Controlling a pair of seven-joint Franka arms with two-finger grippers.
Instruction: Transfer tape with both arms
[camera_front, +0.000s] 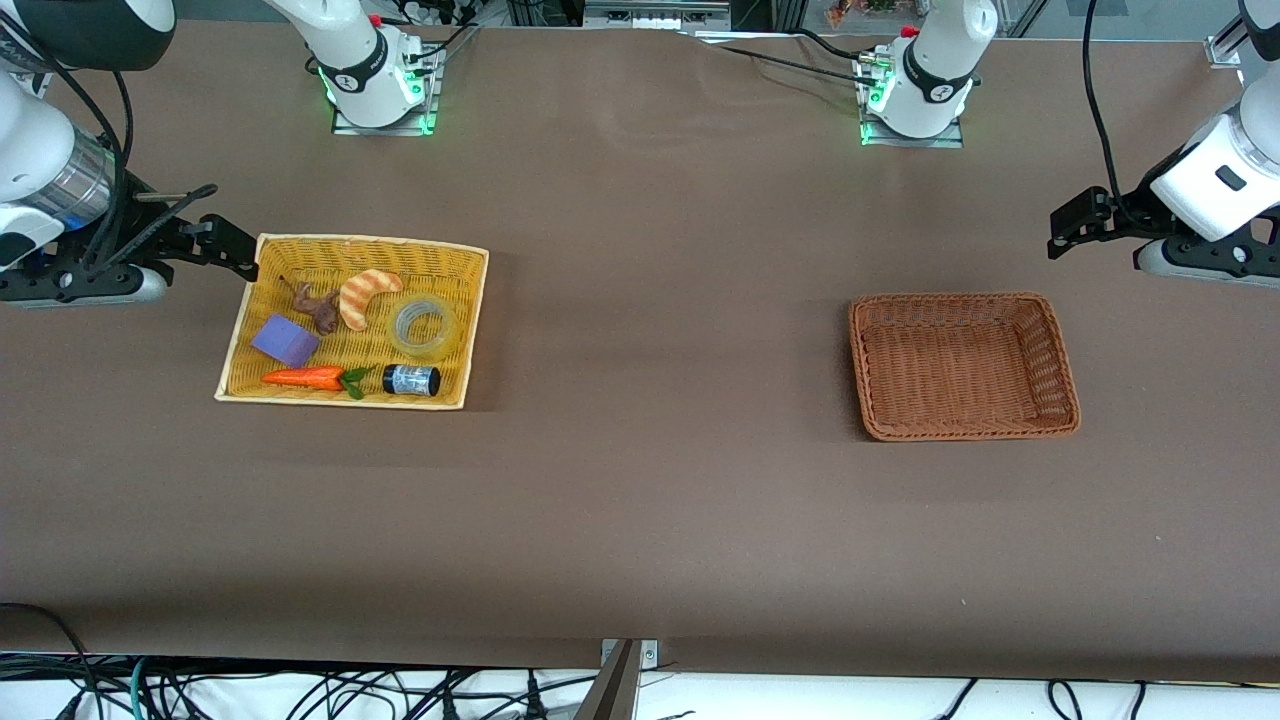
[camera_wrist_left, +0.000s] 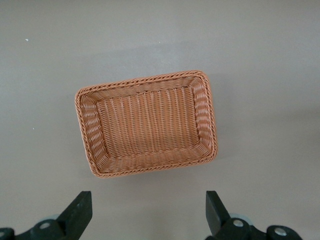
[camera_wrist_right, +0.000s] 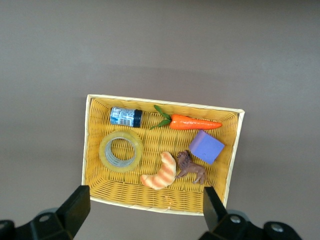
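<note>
The tape (camera_front: 398, 330), a translucent yellowish roll, lies flat in a yellow wicker basket (camera_front: 365, 243) toward the right arm's end of the table. My right gripper (camera_front: 228, 248) hangs open and empty over the table just outside that basket's corner. In the right wrist view the tape (camera_wrist_right: 106, 150) lies in the basket (camera_wrist_right: 165, 103), well clear of the open right gripper (camera_wrist_right: 145, 200). My left gripper (camera_front: 1072, 225) hangs open and empty over the table at the left arm's end. The left wrist view shows the left gripper (camera_wrist_left: 148, 202) wide open, with an empty brown wicker basket ahead of it.
A brown wicker basket (camera_front: 950, 298) with nothing in it sits toward the left arm's end, also in the left wrist view (camera_wrist_left: 145, 82). The yellow basket also holds a carrot (camera_front: 305, 378), a purple block (camera_front: 286, 340), a croissant (camera_front: 365, 297), a brown toy animal (camera_front: 318, 308) and a dark jar (camera_front: 411, 380).
</note>
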